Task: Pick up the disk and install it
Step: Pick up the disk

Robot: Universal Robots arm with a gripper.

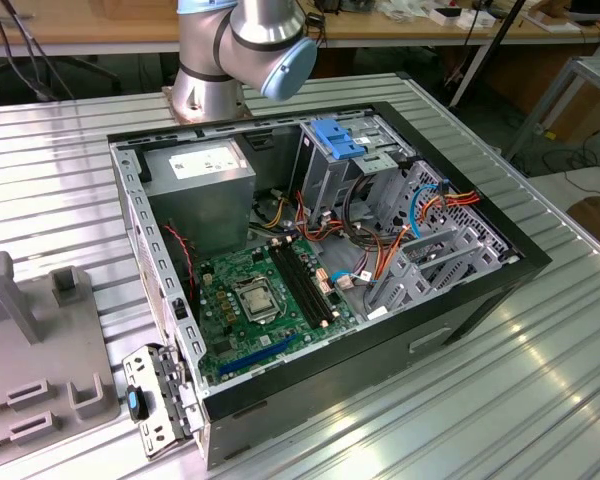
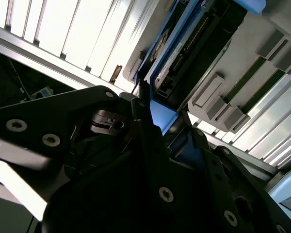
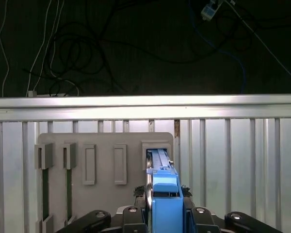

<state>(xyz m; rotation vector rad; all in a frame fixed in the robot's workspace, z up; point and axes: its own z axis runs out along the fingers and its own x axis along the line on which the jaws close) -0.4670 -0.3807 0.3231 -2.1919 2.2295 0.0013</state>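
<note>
**A:** What does the exterior view give us?

**B:** An open black-and-grey metal computer case (image 1: 520, 258) lies on the ribbed aluminium worktop (image 1: 500, 400). A flat grey slotted holder (image 1: 40, 350) sits beside it, toward the exterior view's left. The big grey metal box (image 1: 205, 205) inside the case has a white label (image 1: 205, 160), but its print is too small to read.

**A:** And the second wrist view?

**B:** The black two-fingered end effector (image 2: 162, 114) is clamped on the flat grey metal disk (image 2: 182, 48), with its fingers against the sides of the bright blue plastic carrier.

**A:** First wrist view?

**B:** Here the disk (image 3: 160, 162) stands on edge in the slot at one end of the holder's row, gripped by its near end. I'd judge the draw should run straight along that slot without twisting, so the side rails don't bind. I can't make out any writing on it.
</note>
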